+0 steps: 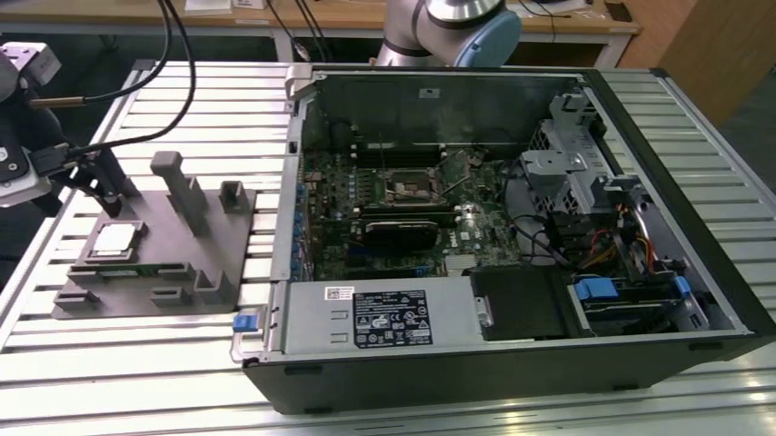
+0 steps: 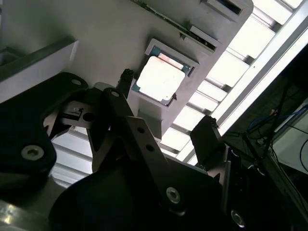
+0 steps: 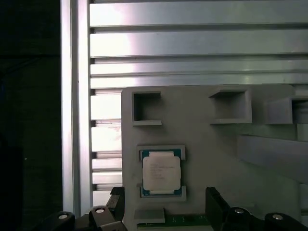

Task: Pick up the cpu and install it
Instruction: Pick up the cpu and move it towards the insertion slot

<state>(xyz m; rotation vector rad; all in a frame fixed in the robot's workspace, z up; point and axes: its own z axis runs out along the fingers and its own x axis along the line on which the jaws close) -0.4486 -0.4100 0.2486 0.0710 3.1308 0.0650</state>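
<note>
The cpu [image 1: 113,241], a small square chip with a silvery-white top, lies flat in a recess of the grey plastic fixture [image 1: 182,263] at the exterior view's left. My gripper [image 1: 107,198] hangs just above the fixture, a little beyond the chip. Both wrist views show the cpu [image 2: 160,77] [image 3: 161,173] seated in its pocket. The gripper [image 2: 166,103] [image 3: 165,199] stands open, its dark fingers [image 2: 126,77] apart and nothing between them. The black socket frame [image 1: 406,189] sits on the motherboard inside the open computer case [image 1: 679,182].
Upright grey posts [image 1: 184,186] rise from the fixture close beside the gripper. A long grey box with a white label [image 1: 382,316] fills the case's near side. Everything rests on a slatted aluminium table [image 1: 122,381]. Black cables [image 1: 182,64] trail over the table's far left.
</note>
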